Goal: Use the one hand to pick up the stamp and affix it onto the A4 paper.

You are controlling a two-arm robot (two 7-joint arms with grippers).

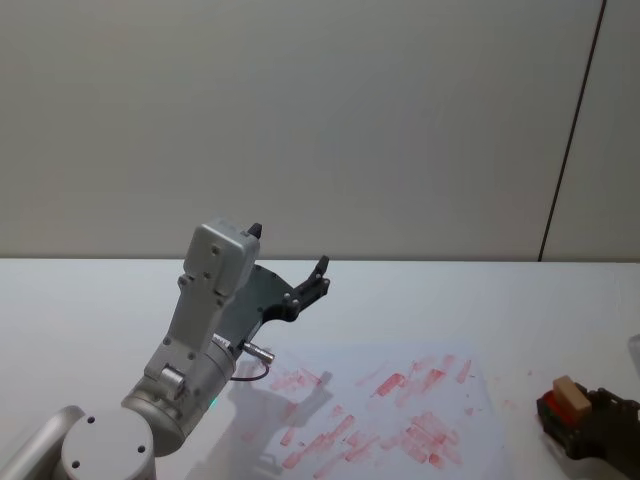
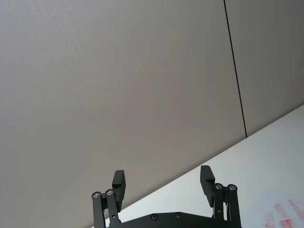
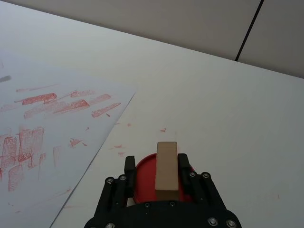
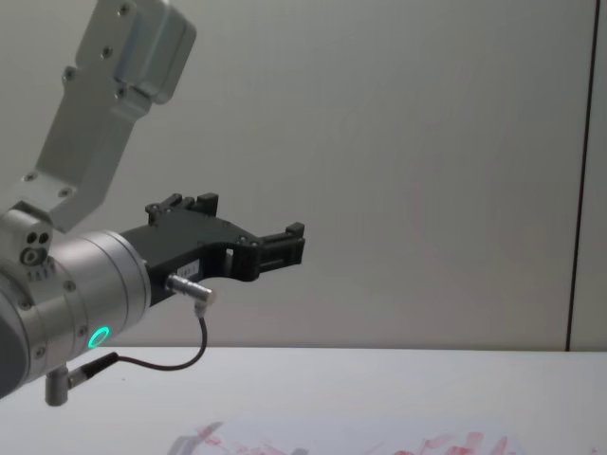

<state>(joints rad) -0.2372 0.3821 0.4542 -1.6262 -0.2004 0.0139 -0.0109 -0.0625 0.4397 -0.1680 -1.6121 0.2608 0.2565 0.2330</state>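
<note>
Wooden stamp [image 3: 166,171] between fingers of right tool [image 3: 161,178], beside A4 paper [image 3: 47,142]

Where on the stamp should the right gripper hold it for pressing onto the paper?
Finish the grip it has begun: the right gripper is closing across the two long sides of the stamp, near its upper part. The wooden block is narrow with flat parallel faces, so pinching across its width from the side leaves the inked end free over the red ink pad.

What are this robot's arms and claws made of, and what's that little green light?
The left arm is silver-grey metal, rounded at the joints, with a glowing green light and a thin dark cable. Both the left gripper and right gripper are black, blocky, bolted plastic with short ridged fingers.
</note>
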